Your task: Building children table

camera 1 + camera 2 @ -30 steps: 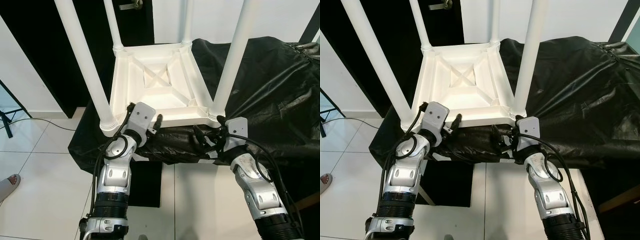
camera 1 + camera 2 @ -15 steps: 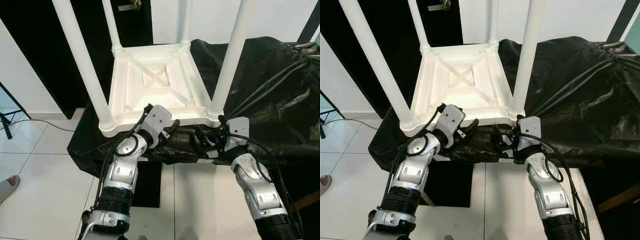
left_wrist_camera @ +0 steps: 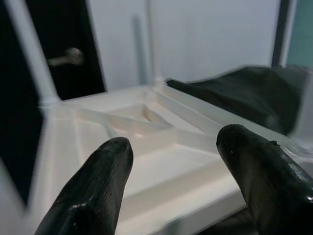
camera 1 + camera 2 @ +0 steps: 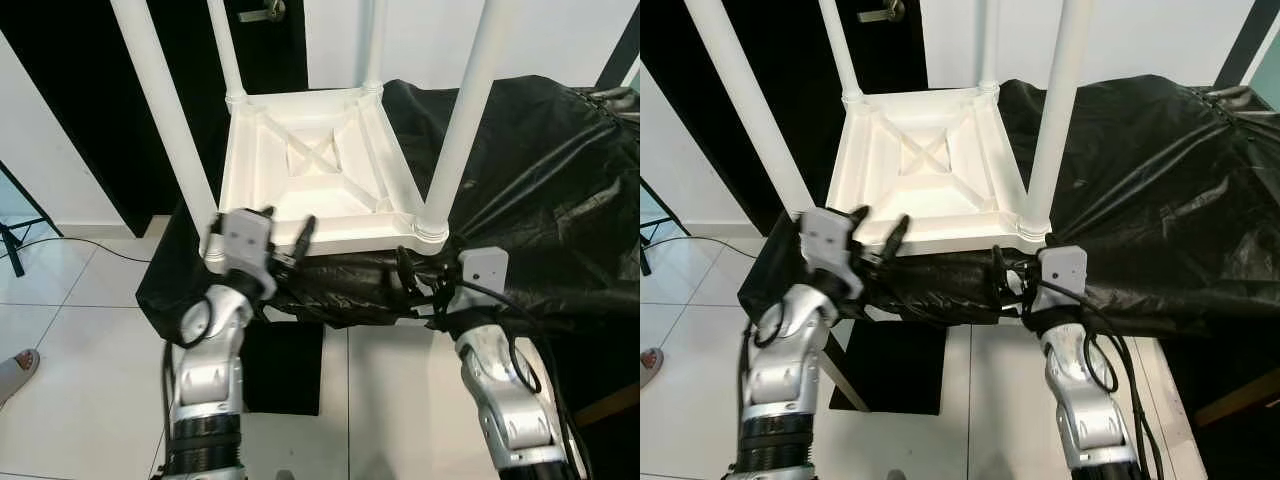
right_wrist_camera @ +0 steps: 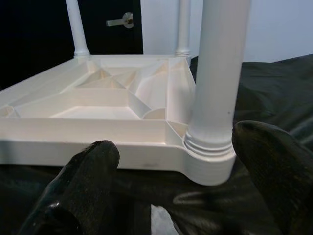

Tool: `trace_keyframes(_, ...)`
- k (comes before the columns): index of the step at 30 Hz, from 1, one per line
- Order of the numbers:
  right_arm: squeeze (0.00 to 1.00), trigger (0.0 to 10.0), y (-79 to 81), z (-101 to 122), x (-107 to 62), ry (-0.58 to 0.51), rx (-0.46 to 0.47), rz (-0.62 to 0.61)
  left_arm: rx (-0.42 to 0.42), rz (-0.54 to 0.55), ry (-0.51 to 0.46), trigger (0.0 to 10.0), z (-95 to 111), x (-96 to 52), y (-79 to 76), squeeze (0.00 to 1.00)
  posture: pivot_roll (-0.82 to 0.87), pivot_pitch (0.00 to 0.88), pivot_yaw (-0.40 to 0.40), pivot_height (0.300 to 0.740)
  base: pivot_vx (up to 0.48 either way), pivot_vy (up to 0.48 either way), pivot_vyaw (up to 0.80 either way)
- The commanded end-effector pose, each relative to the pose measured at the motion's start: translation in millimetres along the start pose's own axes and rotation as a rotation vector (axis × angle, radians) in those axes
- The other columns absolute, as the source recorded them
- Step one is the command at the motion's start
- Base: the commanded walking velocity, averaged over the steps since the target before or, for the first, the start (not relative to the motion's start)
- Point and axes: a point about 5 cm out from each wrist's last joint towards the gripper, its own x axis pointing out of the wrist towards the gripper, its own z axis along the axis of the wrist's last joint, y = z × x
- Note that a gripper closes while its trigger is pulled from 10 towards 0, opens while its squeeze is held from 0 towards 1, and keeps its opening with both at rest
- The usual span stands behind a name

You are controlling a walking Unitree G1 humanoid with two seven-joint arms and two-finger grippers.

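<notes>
A white children's table [image 4: 310, 185] is being shown upside down, its top lying on a black sheet [image 4: 540, 190] that is draped over a raised surface, with four white legs standing up from its corners. The near left leg [image 4: 165, 110] and the near right leg [image 4: 462, 120] are being seen in full thickness; the two far legs are rising beside a dark door [image 4: 265, 40] with a metal handle [image 4: 262, 10].

The left gripper [image 4: 286, 227] is being held at the near edge of the table, just right of the near left corner. Its fingers [image 3: 93, 191] are being kept spread apart and released, with the ribbed underside of the table seen between them in the left wrist view; nothing is being grasped.

The right gripper [image 4: 420, 285] is being held low, just below the near right corner of the table, against the black sheet. Its fingers [image 5: 80, 188] are likewise being kept apart, with the base of the near right leg framed between them in the right wrist view, without being touched.

White floor tiles [image 4: 80, 340] are being shown below, with a cable [image 4: 70, 240] lying across them and a foot in a sandal [image 4: 18, 370] at the left edge.
</notes>
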Motion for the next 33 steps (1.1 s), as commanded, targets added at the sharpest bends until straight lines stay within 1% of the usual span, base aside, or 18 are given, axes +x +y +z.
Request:
trace_keyframes(1,0.00,10.0,1.7,0.7,-5.3,-0.009,-0.011,0.011,-0.060,0.098,0.060,10.0,-18.0,-21.2,-4.9,0.00,0.08,0.000,0.018,0.740,0.000,0.000,0.00)
trace_keyframes(2,0.00,10.0,1.3,-0.3,-9.0,-0.009,-0.004,0.004,-0.067,0.080,0.051,10.0,-17.1,-25.9,-6.6,0.00,0.08,0.000,0.019,0.740,0.000,0.000,0.00)
trace_keyframes(3,0.00,10.0,1.3,-0.3,-9.0,-0.009,-0.004,0.004,-0.067,0.080,0.051,10.0,-17.1,-25.9,-6.6,0.00,0.08,0.000,0.019,0.740,0.000,0.000,0.00)
trace_keyframes(4,0.00,10.0,2.0,-1.0,-14.6,-0.011,0.009,0.002,-0.061,0.083,0.036,10.0,-15.1,-31.9,-7.8,0.00,0.08,0.000,0.020,0.740,0.000,0.000,0.00)
trace_keyframes(7,0.00,10.0,2.7,-1.2,-16.2,-0.010,0.011,0.004,-0.057,0.090,0.035,10.0,-14.3,-33.9,-7.8,0.00,0.08,0.000,0.020,0.740,0.000,0.000,0.00)
trace_keyframes(9,0.00,10.0,2.5,-6.5,-24.8,-0.001,-0.005,-0.005,-0.045,0.104,0.056,10.0,-20.9,-42.4,-7.3,0.00,0.08,0.000,0.024,0.740,0.000,0.000,0.00)
trace_keyframes(11,0.00,10.0,0.3,-9.5,-30.1,0.005,-0.004,-0.021,-0.038,0.115,0.066,10.0,-24.8,-48.0,-7.3,0.00,0.08,0.000,0.024,0.740,0.000,0.000,0.00)
trace_keyframes(15,0.00,10.0,-3.4,-7.9,-30.5,-0.001,-0.016,-0.041,-0.038,0.124,0.065,10.0,-23.8,-49.0,-6.4,0.00,0.07,0.000,0.025,0.740,0.000,0.000,0.00)
trace_keyframes(17,0.00,10.0,-9.0,-3.6,-29.8,-0.024,-0.039,-0.056,-0.040,0.107,0.043,10.0,-17.8,-48.5,-4.9,0.00,0.08,0.000,0.021,0.740,0.000,0.000,0.00)
trace_keyframes(19,0.00,10.0,-9.2,-4.9,-29.9,-0.019,-0.041,-0.053,-0.047,0.099,0.051,10.0,-19.2,-49.1,-4.4,0.00,0.08,0.000,0.019,0.740,0.000,0.000,0.00)
trace_keyframes(21,0.00,10.0,-8.7,-5.4,-30.2,-0.020,-0.042,-0.050,-0.037,0.100,0.051,10.0,-19.6,-49.4,-3.6,0.00,0.08,0.000,0.017,0.740,0.000,0.000,0.00)
trace_keyframes(22,0.00,10.0,-7.7,-5.0,-29.7,-0.025,-0.040,-0.048,-0.072,0.093,0.048,10.0,-20.1,-49.5,-4.5,0.00,0.08,0.000,0.014,0.740,0.000,0.000,0.00)
trace_keyframes(23,0.00,10.0,-7.7,-5.0,-29.7,-0.025,-0.040,-0.048,-0.072,0.093,0.048,10.0,-20.1,-49.5,-4.5,0.00,0.08,0.000,0.014,0.740,0.000,0.000,0.00)
trace_keyframes(25,0.00,10.0,-6.5,-5.5,-27.9,-0.027,-0.037,-0.048,-0.097,0.095,0.043,10.0,-20.9,-50.2,-5.1,0.00,0.08,0.000,0.012,0.740,0.000,0.000,0.00)
trace_keyframes(29,0.00,10.0,-6.1,-11.4,-23.6,-0.019,-0.032,-0.058,-0.109,0.111,0.040,10.0,-25.5,-53.0,-4.1,0.00,0.09,0.000,0.009,0.740,0.000,0.000,0.00)
trace_keyframes(33,0.00,10.0,-6.2,-11.7,-22.0,-0.021,-0.025,-0.064,-0.123,0.128,0.038,10.0,-26.7,-54.1,-3.3,0.00,0.09,0.000,0.005,0.740,0.000,0.000,0.00)
